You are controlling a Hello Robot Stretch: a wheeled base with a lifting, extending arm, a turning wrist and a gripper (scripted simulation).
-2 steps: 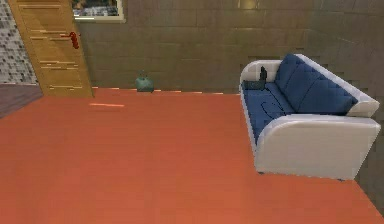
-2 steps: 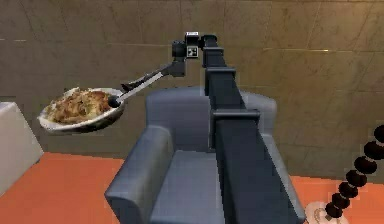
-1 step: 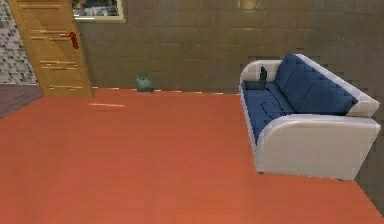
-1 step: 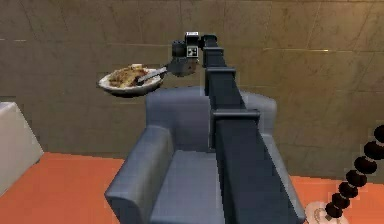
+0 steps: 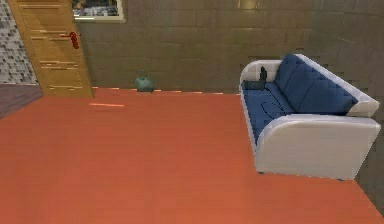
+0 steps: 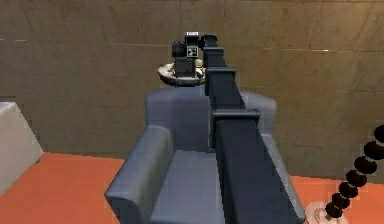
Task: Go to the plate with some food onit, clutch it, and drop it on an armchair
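the gripper (image 6: pixel 184 62) holds the plate (image 6: pixel 170 73) just above the top of the armchair (image 6: pixel 165 135) back, clear of the padding, at the far end of the arm (image 6: pixel 240 140) that reaches across the armchair's seat. how the jaws stand i cannot tell. the plate looks stiff, smooth and probably breakable, light enough for 1 gripper. i judge the rim the only sensible place to hold it, level so the food does not slide. what lies on the plate is too small to name. the armchair's seat looks soft, a gentle landing. a drop over the seat seems safer than over the back's edge, where the plate could tip off.
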